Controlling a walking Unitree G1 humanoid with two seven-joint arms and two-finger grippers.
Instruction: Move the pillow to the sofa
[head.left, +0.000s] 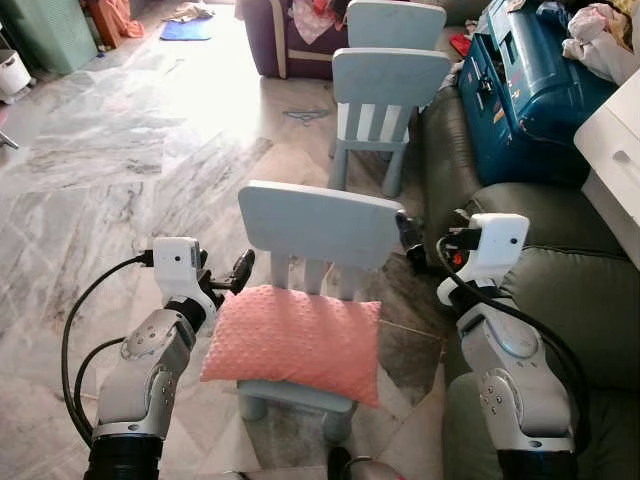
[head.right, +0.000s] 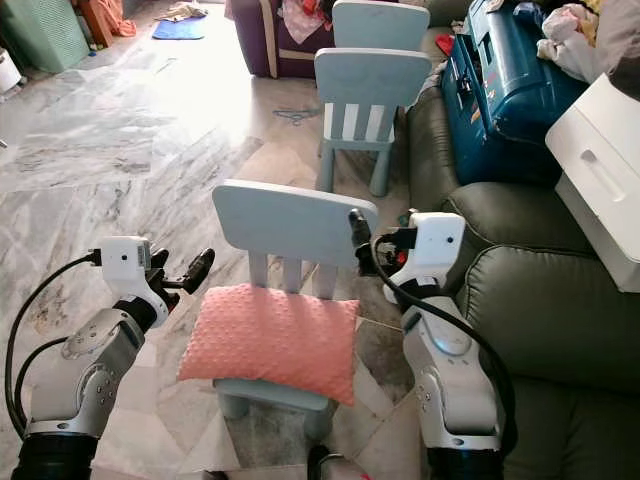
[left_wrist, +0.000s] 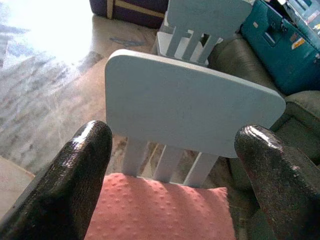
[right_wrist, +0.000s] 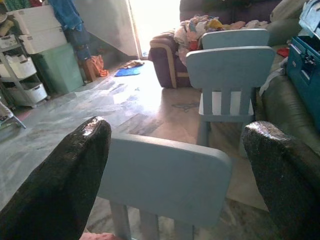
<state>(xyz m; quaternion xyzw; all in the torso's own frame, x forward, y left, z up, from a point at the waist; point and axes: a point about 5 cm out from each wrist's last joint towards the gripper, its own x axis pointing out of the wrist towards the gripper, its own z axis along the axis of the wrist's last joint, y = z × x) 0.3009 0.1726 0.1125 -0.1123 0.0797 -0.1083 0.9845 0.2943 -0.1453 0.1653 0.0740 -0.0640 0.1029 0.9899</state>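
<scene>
three chairs (head.left: 320, 225), marble floor (head.left: 120, 180), green sofa (head.left: 560, 290)

The robot's two forearms are silver metal with round joint caps and small dark screws; each wrist carries a white boxy camera housing; thick black cables loop along both arms; the left gripper (head.left: 243, 268) and right gripper (head.right: 356, 229) have long black textured fingers.
</scene>
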